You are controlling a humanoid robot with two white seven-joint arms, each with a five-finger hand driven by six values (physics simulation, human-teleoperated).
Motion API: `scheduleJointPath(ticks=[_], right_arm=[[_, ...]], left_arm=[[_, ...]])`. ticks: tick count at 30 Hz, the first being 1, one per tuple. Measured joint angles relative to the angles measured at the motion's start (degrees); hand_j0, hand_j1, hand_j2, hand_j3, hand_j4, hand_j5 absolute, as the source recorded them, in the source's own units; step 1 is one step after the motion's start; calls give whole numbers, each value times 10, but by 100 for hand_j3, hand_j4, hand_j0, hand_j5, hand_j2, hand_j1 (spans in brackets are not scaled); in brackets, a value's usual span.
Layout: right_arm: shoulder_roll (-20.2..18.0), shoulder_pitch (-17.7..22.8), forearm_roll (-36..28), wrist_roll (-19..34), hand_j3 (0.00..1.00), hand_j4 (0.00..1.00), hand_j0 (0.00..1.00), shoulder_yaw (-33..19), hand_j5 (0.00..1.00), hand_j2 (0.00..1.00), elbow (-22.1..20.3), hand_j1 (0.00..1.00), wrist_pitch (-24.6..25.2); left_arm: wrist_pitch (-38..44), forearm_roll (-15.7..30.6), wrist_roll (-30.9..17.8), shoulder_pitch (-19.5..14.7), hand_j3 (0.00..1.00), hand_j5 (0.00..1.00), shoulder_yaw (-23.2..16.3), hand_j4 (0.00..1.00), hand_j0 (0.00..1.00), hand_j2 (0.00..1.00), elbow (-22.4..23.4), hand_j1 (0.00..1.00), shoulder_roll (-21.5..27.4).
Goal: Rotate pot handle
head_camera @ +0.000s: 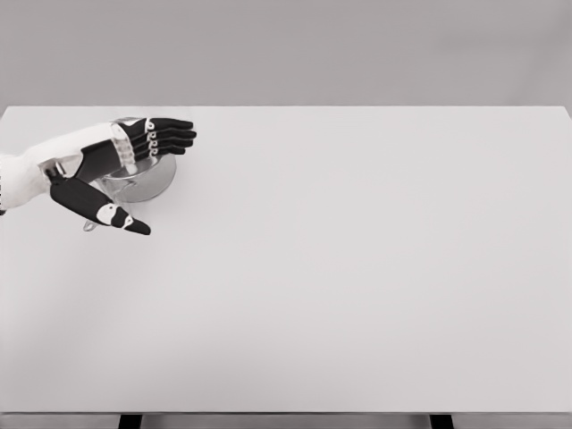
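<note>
Left hand (125, 170): comes in from the left edge, fingers (170, 134) straight and pressed together, thumb (103, 207) splayed out below them; it grips nothing that shows.
Pot (147, 179): small steel pot directly under the palm, between the fingers and the thumb, on the white table (357, 268); whether the hand touches it cannot be told.
Handle: a small metal bit (89, 226) pokes out just under the thumb's base, probably the handle end.
Right hand: nowhere in the picture.
Risk, sliding: the pot looks light and smooth, so a sideways push high on the rim could shove the whole pot along instead of turning it.
Risk, edge: the pot sits close to the table's left side, under the palm; an outward shove could send it off.
Risk, thumb: sweeping the thumb may skip over the handle end.
Hidden: most of the rim, the inside and the handle's full length lie under the hand.
</note>
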Motion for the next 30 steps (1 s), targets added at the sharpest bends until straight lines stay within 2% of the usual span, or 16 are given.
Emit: scheduleJointPath(ticks=[5,16,23,30], right_arm=[[0,0,0,0,100,100,100,0,100,100,0,100,0],[0,0,0,0,100,100,100,0,100,100,0,100,0],[0,0,0,0,100,100,100,0,100,100,0,100,0],[0,0,0,0,100,100,100,0,100,100,0,100,0]], left_arm=[[19,2,0,40,100,100,-30,100,100,100,0,100,9],[53,0,0,91,100,100,-36,100,100,100,1,100,41],[63,-13,0,107,100,100,-36,100,100,100,1,100,39],[78,-41,0,109,100,100,-35,100,100,100,3,100,35]])
